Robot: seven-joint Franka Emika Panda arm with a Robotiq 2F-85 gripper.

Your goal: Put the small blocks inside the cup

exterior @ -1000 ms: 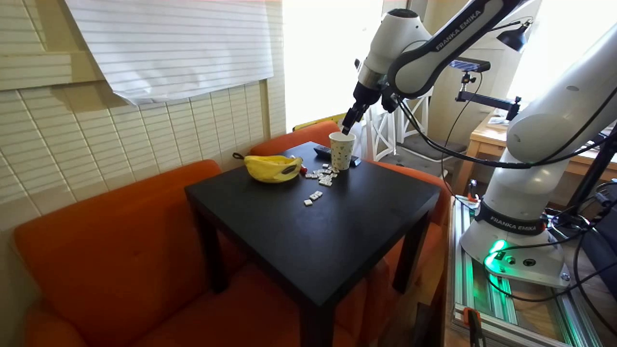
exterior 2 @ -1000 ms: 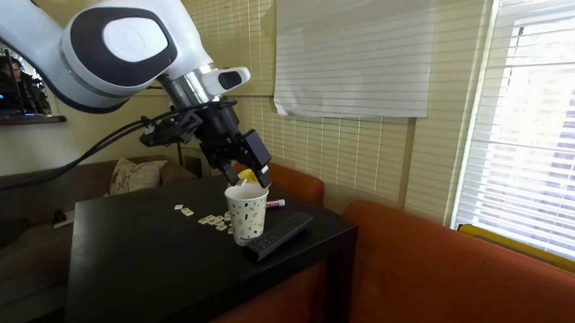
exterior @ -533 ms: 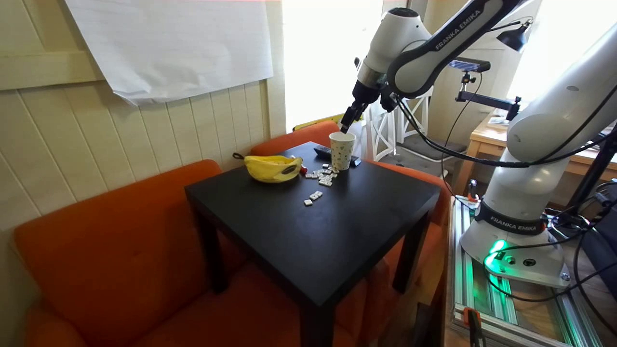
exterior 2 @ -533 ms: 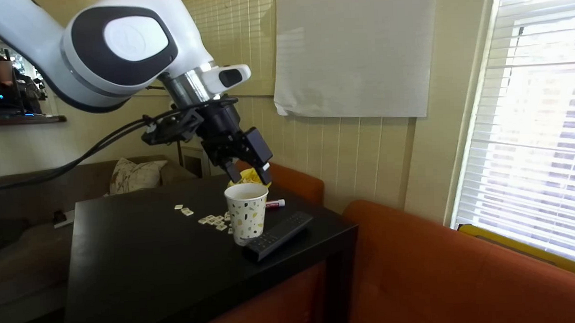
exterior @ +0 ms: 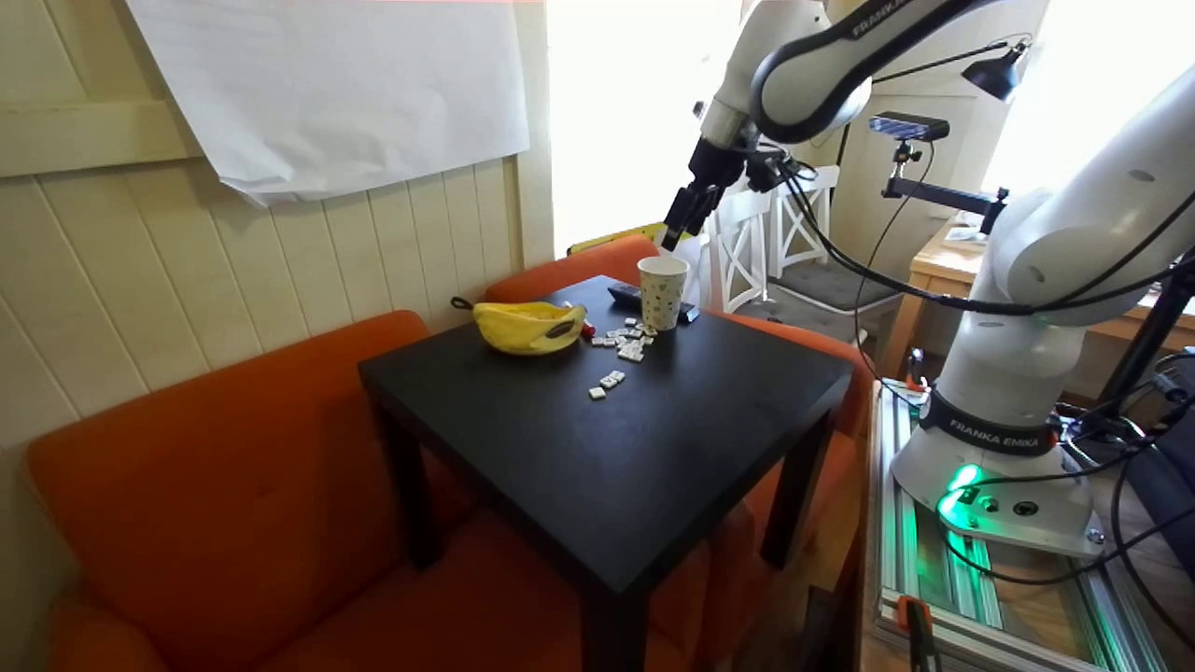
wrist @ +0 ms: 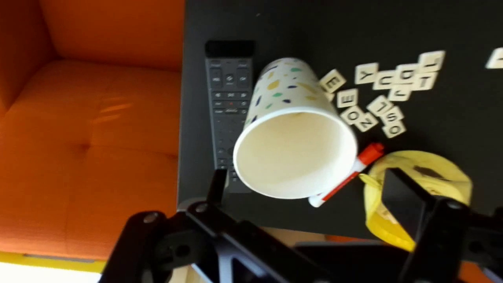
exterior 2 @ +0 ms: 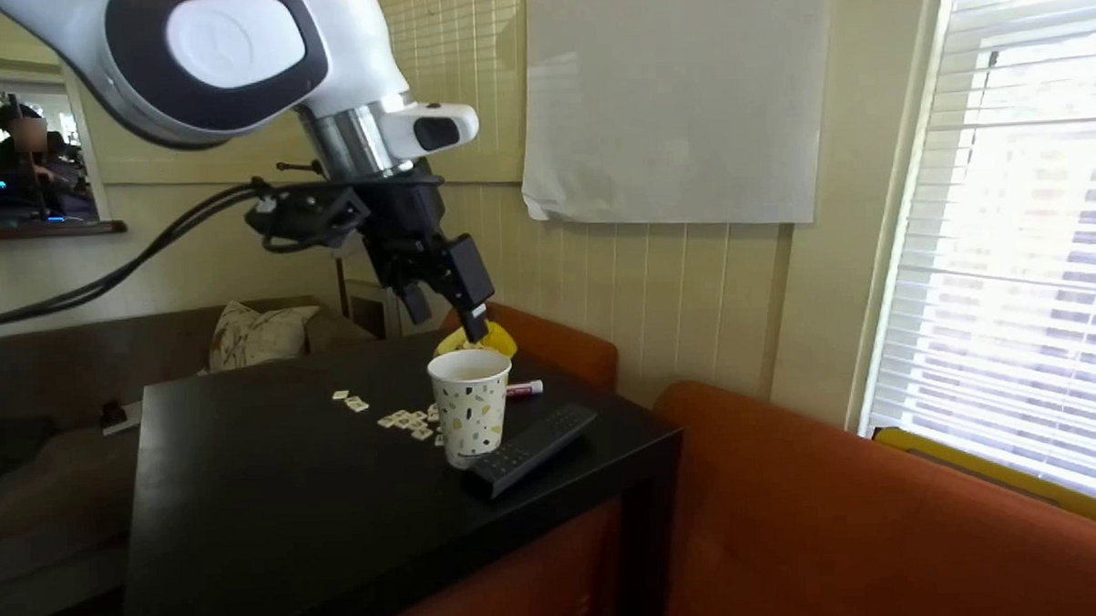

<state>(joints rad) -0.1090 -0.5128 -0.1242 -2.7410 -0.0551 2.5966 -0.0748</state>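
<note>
While the tool point(exterior 2: 446, 317), spread wide, hangs at twelve o'clock from the upright cup point(exterior 2: 471, 409) in both exterior views, the small blocks point(wrist: 380, 105) lie scattered on the dark surface point(wrist: 444, 122). Seen from the wrist, these pale lettered pieces spread between one and three o'clock from the cup; the red-capped marker point(wrist: 348, 179) and yellow banana pouch point(wrist: 452, 179) lie towards four, the remote point(wrist: 230, 95) towards ten.

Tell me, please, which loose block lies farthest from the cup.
The block at the outer end of the separate row of three; its two neighbours and the main cluster lie nearer the cup.
</note>
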